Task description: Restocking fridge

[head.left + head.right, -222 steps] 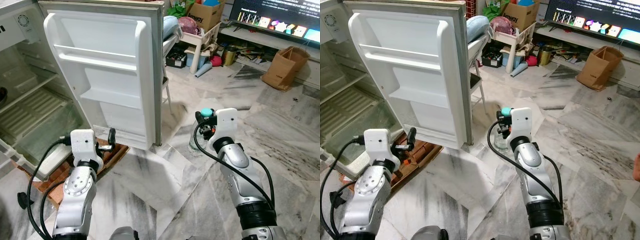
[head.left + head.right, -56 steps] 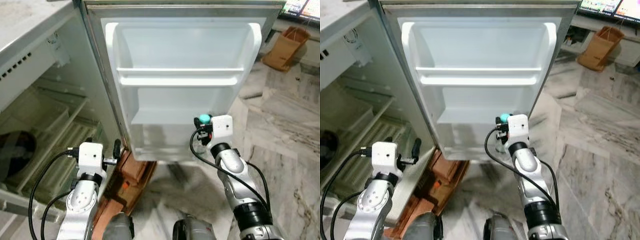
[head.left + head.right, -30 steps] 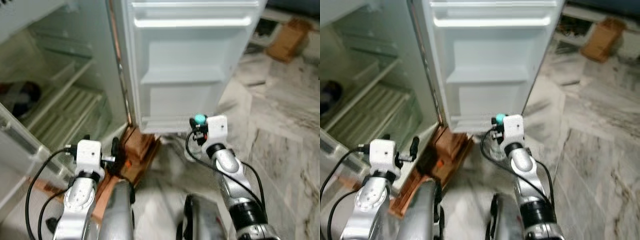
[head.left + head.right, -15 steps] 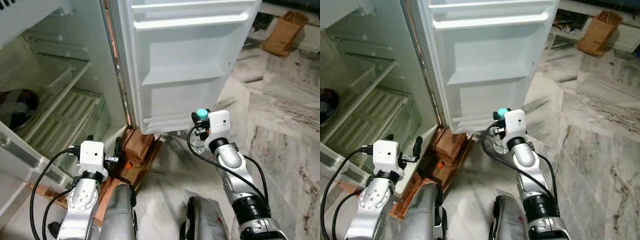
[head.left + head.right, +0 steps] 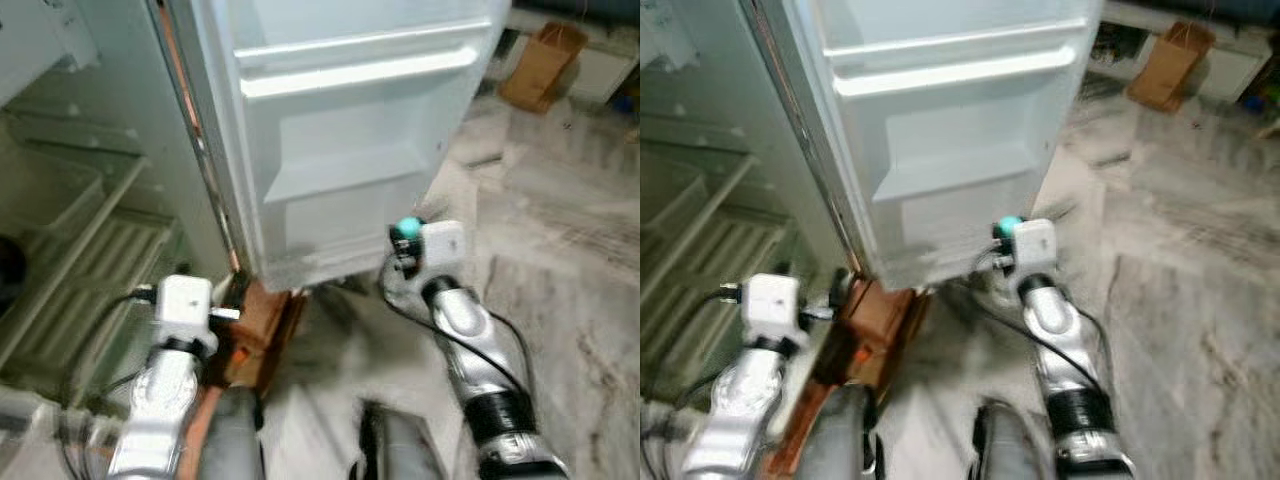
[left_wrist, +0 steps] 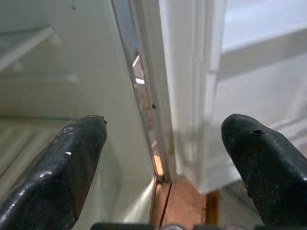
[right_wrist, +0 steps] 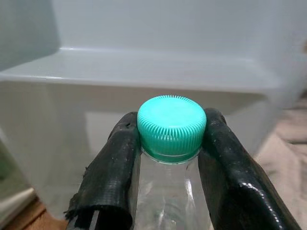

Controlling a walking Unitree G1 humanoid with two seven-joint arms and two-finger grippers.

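Note:
A clear plastic bottle with a teal cap is clamped at the neck by my right gripper, shut on it. In the head views the bottle's cap sits just in front of the open fridge door, level with its lowest white shelf. My left gripper is open with nothing between its fingers, pointing at the hinge edge between the door and the fridge body. The head views are blurred.
Wire and glass shelves show inside the fridge on the left. A brown wooden stand lies under the fridge. Marble floor spreads to the right, with a brown paper bag far back.
The camera has moved nearer and shifted, so the door looks larger and blurred. The bottle stays held in my right gripper near the lowest door shelf; the left gripper has moved lower, still open.

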